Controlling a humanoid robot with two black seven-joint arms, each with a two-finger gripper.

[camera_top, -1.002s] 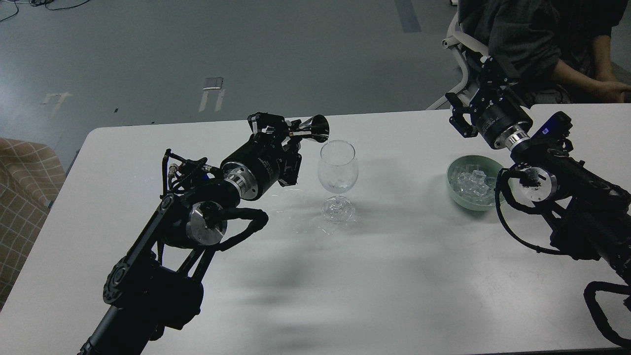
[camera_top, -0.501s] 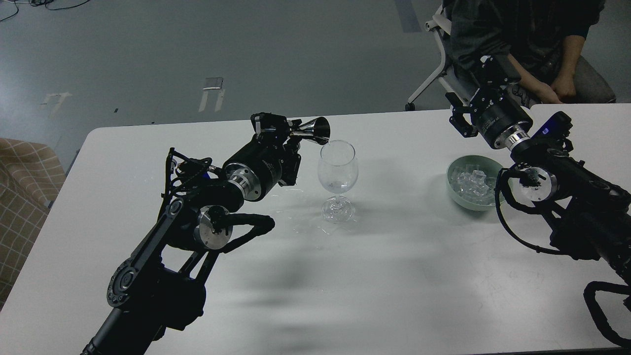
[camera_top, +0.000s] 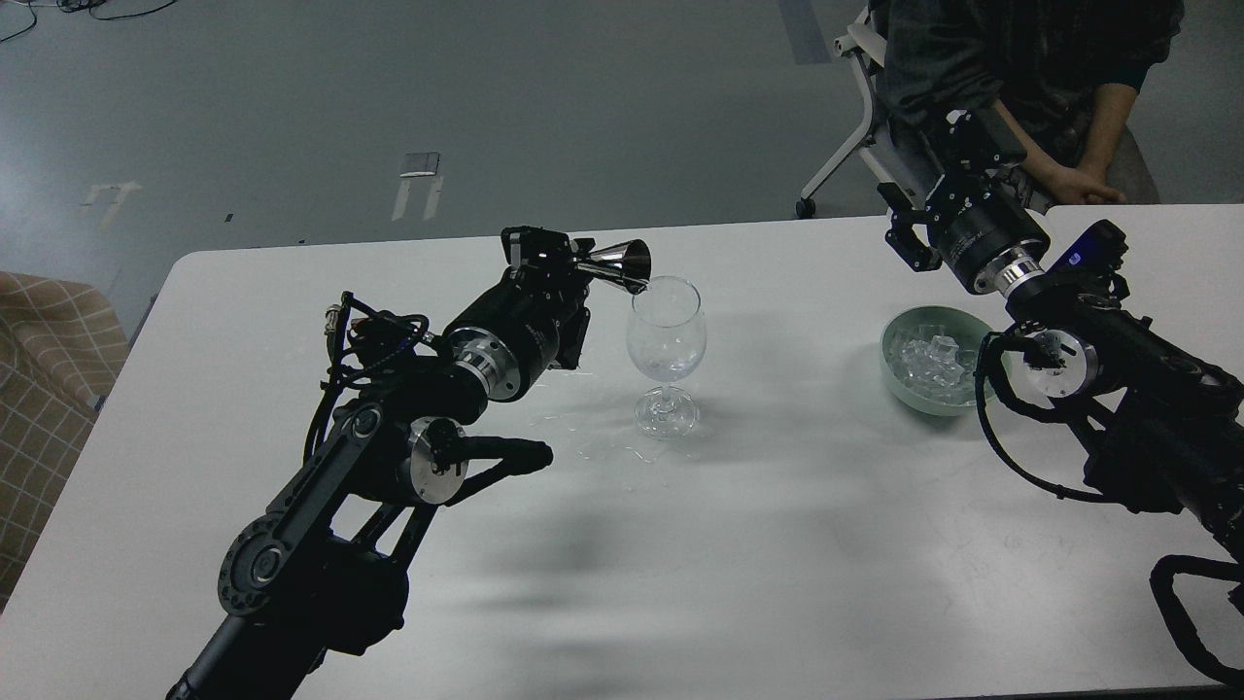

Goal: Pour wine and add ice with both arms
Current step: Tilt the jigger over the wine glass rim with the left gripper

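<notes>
A clear wine glass [camera_top: 666, 335] stands upright at the middle of the white table [camera_top: 777, 544]. A little clear wine [camera_top: 667, 369] lies at the bottom of its bowl. My left gripper [camera_top: 573, 261] is shut on a small metal jigger [camera_top: 622, 264], tipped on its side with its mouth at the glass's rim. A pale green bowl [camera_top: 889, 365] at the right holds several clear ice cubes [camera_top: 931, 357]. My right gripper [camera_top: 948, 180] hovers behind and above the bowl, at the table's far edge; its fingers look spread and hold nothing.
A person sits on a white-framed chair [camera_top: 855, 126] behind the table's far right corner, a hand near my right gripper. Small wet glints lie on the table beside the glass's foot [camera_top: 666, 416]. A chequered seat [camera_top: 39, 379] stands at the left.
My left arm has tipped the jigger further, its mouth over the glass's rim. The person behind has moved a little to the left. My right arm has hardly moved.
</notes>
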